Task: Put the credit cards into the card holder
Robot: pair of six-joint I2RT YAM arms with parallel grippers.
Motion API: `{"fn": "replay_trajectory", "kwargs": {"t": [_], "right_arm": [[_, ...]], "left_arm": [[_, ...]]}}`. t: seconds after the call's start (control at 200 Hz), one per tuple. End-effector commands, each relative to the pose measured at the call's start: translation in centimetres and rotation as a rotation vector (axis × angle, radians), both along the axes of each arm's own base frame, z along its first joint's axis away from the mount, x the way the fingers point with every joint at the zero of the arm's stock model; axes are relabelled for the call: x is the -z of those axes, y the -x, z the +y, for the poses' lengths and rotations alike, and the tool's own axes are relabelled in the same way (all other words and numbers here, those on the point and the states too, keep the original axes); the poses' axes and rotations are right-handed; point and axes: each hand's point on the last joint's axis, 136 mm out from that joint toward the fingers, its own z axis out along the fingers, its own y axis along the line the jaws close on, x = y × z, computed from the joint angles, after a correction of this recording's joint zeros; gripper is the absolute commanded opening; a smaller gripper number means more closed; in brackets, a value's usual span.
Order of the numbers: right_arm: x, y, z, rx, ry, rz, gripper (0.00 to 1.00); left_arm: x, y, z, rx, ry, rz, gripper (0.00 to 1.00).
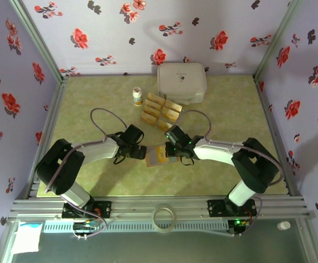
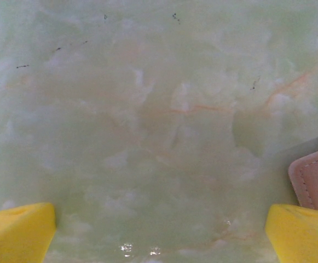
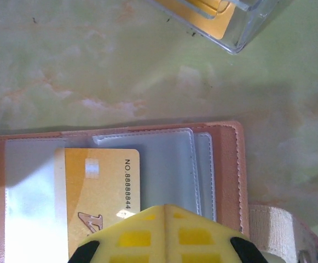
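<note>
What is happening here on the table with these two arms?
The right gripper is shut at the edge of a gold credit card lying on the open card holder; whether it grips the card I cannot tell. The left gripper hangs open beside the holder. More cards lie near the white box.

The card holder (image 1: 157,156) lies open on the table (image 1: 82,120), nearest the front, with one card (image 3: 101,192) lying on it. Behind it the other credit cards (image 1: 160,111) are spread, a bottle (image 1: 137,96) at their left and a box (image 1: 181,82) behind them.
</note>
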Motion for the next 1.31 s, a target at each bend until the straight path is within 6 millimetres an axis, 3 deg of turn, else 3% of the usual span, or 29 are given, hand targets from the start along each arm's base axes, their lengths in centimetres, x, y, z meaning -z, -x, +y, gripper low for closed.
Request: {"fn": "replay_trajectory", "kwargs": {"t": [0.0, 0.295, 1.3], "right_arm": [[-0.2, -0.4, 0.3, -0.01, 0.005, 0.0, 0.0], [1.0, -0.2, 0.5, -0.007, -0.005, 0.026, 0.0], [0.6, 0.7, 4.8, -0.055, -0.11, 0.041, 0.0]], "left_arm": [[2.6, -0.2, -1.0, 0.012, 0.024, 0.025, 1.0], [2.7, -0.2, -1.0, 0.014, 0.022, 0.026, 1.0], [2.6, -0.3, -1.1, 0.016, 0.024, 0.026, 1.0]]}}
